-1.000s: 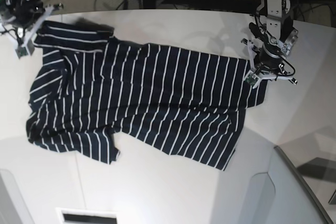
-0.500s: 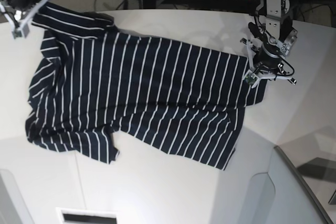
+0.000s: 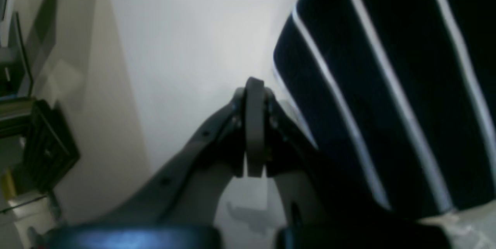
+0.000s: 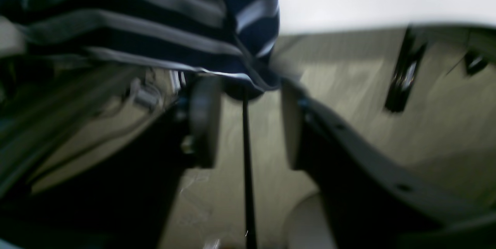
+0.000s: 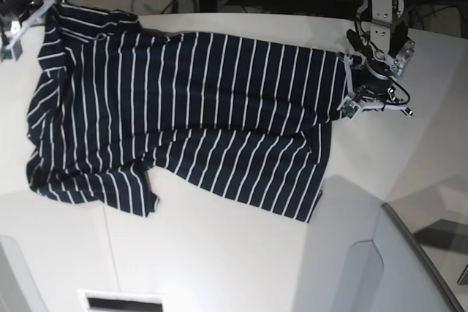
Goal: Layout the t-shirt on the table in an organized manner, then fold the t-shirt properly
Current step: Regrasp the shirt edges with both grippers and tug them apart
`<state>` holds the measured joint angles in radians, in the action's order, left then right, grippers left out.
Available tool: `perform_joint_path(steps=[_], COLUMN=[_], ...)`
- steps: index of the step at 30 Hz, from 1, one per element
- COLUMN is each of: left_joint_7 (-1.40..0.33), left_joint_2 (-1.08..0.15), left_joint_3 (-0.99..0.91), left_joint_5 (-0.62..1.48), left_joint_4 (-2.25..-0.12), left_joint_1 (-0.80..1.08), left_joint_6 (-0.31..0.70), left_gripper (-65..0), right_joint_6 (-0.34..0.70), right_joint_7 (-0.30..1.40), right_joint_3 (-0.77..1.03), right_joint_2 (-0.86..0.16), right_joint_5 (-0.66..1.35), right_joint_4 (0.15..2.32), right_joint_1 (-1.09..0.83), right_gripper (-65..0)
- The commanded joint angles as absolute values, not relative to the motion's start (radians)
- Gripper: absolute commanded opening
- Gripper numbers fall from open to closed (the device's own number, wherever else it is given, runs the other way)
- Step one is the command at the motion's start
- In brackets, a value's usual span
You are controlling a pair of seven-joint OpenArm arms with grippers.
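- Watching the t-shirt (image 5: 183, 118) lie spread across the far half of the tabletop (image 5: 241, 261), one short sleeve pointing toward the near edge.
- My left claw (image 3: 254, 125) has its fingers pressed together with nothing visible between them, just beside the shirt's hem.
- My right claw (image 4: 246, 121) sits at the far corner past the tabletop edge, fingers apart, a cloth corner hanging at their tips.

T-shirt (image 5: 183, 115): dark navy, near black, with thin evenly spaced white stripes; the stripes showed blurred grey-white in both wrist views. Desk (image 5: 219, 253): plain white to light grey, unpatterned. Left hand (image 3: 254, 125): grey and black. Right hand (image 4: 248, 125): black.
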<state>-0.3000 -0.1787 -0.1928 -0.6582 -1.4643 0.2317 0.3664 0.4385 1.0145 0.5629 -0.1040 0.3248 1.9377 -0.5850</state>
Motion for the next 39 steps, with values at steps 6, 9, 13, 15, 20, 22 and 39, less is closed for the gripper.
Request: perform_joint_path(steps=[6,9,13,15,20,22,39], left_joint_7=[-0.285,-0.283,-0.28,-0.28,-0.277,-0.277,-0.248], left_joint_2=[-0.12,-0.091,-0.079,-0.079,-0.125,-0.148,-0.186], left_joint_3=[-0.142,-0.102,-0.082,-0.082,-0.081,-0.082,-0.096], left_joint_5=[-0.657,-0.657,-0.657,-0.662,-0.657,-0.657,-0.656], left_joint_4=[-1.468,-1.42,-1.302,-1.208,-1.041,-0.998,-1.092], left_joint_1=[0.179,0.137,0.065,0.024,-0.027,-0.033,0.067], left_joint_6=[0.352,0.351,0.348,0.311,0.216,0.189,0.171], left_gripper=[-65.0,-65.0,-65.0,-65.0,-65.0,-65.0,-65.0], right_joint_6=[0.529,0.575,0.575,0.575,0.575,0.575,0.437], right_joint_7=[1.001,1.01,1.001,0.998,0.886,0.858,0.805], right_joint_3=[0.478,0.397,0.323,0.323,0.318,0.321,0.325], right_joint_2=[-0.116,-0.116,-0.117,-0.124,-0.185,-0.213,-0.306], right_joint_5=[0.329,0.326,0.323,0.323,0.321,0.321,0.321], right_joint_4=[1.929,1.89,1.736,1.61,1.419,1.348,1.293], right_joint_1=[-0.42,-0.335,-0.211,-0.145,-0.088,-0.067,-0.107], right_gripper=[-38.1,-48.8,-65.0,-64.5,-64.2,-64.2,-64.2])
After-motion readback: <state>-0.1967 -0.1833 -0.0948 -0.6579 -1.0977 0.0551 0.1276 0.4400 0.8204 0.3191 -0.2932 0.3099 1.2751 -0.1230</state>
